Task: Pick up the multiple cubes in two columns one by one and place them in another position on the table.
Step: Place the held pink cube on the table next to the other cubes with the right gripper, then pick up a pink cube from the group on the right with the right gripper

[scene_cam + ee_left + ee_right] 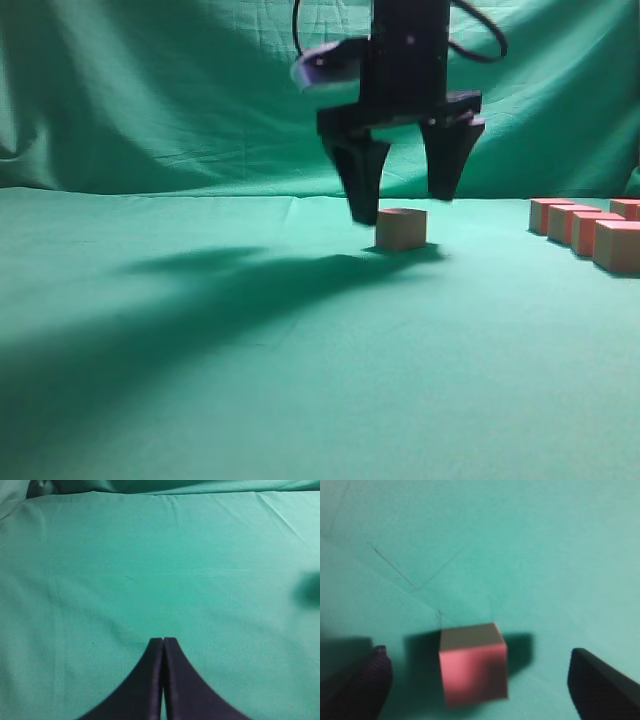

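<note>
One cube (pixel 401 228) with a reddish-pink top and tan sides rests alone on the green table (pixel 200 350), near the middle. My right gripper (pixel 404 204) hangs just over it, open, its two dark fingers spread wider than the cube and not touching it. The right wrist view shows the same cube (pixel 473 670) lying free between the spread fingers of the right gripper (pixel 477 652). Several more cubes (pixel 597 232) stand in rows at the right edge. My left gripper (pixel 163 640) is shut with nothing in it, over bare cloth, and does not appear in the exterior view.
Wrinkled green cloth (pixel 150 100) hangs as a backdrop behind the table. The arm casts a broad shadow (pixel 200 275) to the left of the lone cube.
</note>
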### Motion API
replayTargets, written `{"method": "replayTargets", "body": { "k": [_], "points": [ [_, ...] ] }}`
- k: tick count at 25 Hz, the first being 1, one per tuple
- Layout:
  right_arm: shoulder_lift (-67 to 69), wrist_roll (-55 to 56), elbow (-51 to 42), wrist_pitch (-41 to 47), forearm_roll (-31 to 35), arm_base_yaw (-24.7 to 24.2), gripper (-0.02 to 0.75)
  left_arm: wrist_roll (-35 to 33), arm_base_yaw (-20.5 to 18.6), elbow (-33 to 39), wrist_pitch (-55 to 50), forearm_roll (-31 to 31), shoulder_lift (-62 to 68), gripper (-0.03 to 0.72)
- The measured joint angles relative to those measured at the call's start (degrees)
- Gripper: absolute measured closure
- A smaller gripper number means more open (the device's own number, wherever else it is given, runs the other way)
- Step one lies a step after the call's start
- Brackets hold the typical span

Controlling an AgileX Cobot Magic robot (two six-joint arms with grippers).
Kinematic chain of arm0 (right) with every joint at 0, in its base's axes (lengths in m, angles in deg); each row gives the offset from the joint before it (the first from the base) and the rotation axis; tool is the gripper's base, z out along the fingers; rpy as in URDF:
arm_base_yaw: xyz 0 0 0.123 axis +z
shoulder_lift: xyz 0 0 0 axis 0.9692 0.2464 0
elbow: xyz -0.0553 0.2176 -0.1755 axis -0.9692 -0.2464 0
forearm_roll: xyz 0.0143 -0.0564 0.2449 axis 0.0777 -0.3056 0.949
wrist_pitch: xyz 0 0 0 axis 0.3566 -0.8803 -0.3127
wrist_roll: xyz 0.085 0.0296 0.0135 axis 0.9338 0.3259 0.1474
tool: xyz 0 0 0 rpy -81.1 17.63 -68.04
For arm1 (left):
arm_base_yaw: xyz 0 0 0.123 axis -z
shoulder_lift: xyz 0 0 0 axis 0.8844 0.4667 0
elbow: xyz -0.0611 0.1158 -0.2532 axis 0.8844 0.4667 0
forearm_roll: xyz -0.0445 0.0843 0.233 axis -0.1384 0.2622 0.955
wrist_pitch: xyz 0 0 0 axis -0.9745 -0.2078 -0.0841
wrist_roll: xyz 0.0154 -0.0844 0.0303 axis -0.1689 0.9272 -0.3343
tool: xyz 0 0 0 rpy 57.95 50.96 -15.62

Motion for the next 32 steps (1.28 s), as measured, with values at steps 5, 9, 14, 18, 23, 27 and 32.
{"method": "replayTargets", "body": {
  "k": [5,9,14,18,23,27,32],
  "points": [
    [-4.38,0.0,5.64,5.96,-1.67,0.0,0.094,0.0,0.0,0.0,0.0,0.0,0.0,0.688],
    [-10.03,0.0,8.03,6.82,-3.28,0.0,0.147,0.0,0.0,0.0,0.0,0.0,0.0,0.688],
    [-19.89,0.51,8.11,7.55,-5.09,0.0,0.199,0.0,0.0,0.0,0.0,0.0,0.0,0.688],
    [-30.5,3.16,5.85,7.83,-8.56,-0.12,0.195,0.0,0.0,0.0,0.0,0.0,0.0,0.688],
    [-42.11,6.97,-4.16,8.2,-9.59,-5.13,0.195,0.0,0.0,0.0,0.0,0.0,0.0,0.688],
    [-48.4,8.8,-16.61,8.33,-9.8,-11.46,0.195,0.0,0.0,0.0,0.0,0.0,0.0,0.688],
    [-51.47,9.96,-32.14,8.11,-9.58,-18.63,0.195,0.0,0.0,0.0,0.0,0.0,0.0,0.688]
  ]
}}
